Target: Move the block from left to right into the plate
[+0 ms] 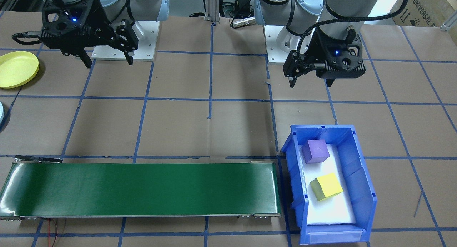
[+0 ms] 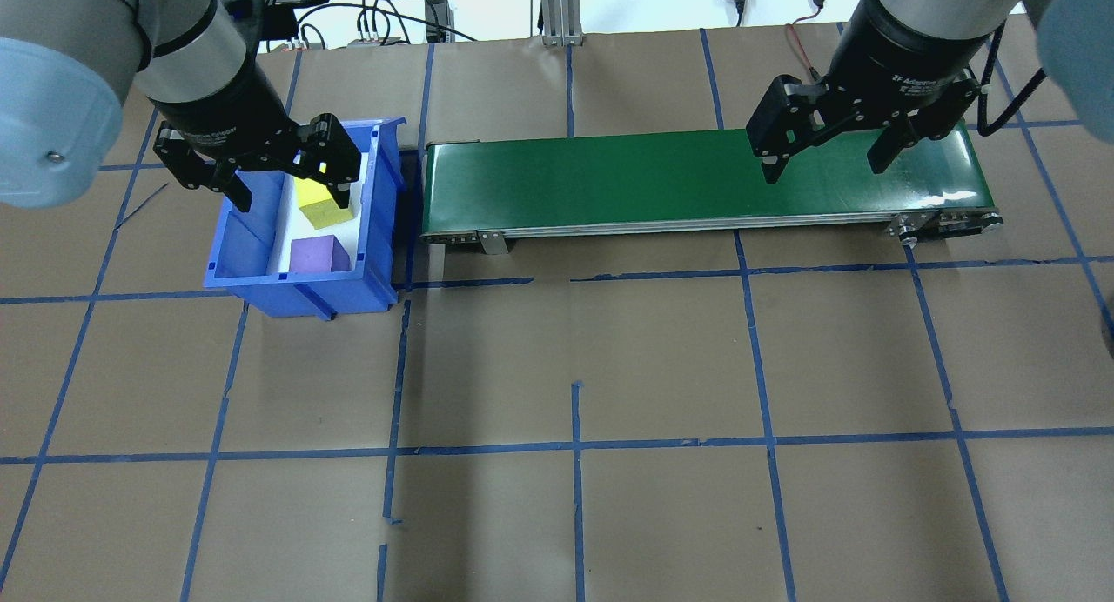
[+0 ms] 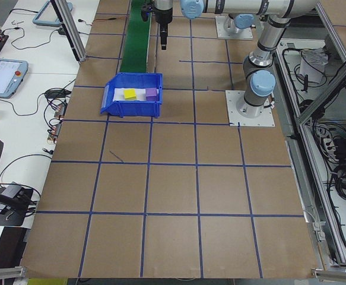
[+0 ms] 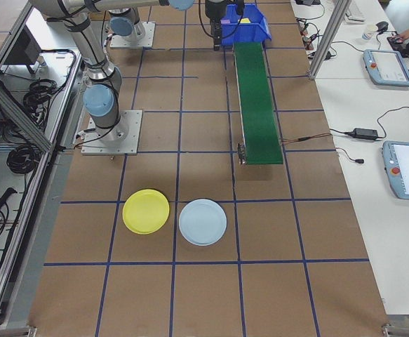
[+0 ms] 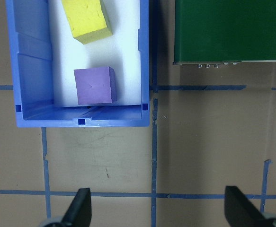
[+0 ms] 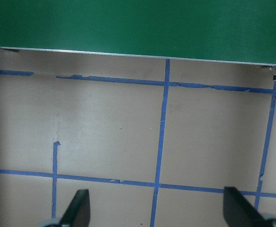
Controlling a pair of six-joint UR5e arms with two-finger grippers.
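both grippers, left gripper (image 2: 259, 177) and right gripper (image 2: 825, 145), spread and empty; risk of clipping blue bin (image 1: 360, 175) wall or nudging yellow block (image 1: 326, 186) while reaching for purple block (image 1: 315, 151), missing yellow plate (image 1: 16, 69).

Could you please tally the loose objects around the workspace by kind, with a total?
Blocks: 2, purple and yellow
Plates: 2, yellow and light blue
Bins: 1, blue
Conveyor belts: 1, green
Total: 6
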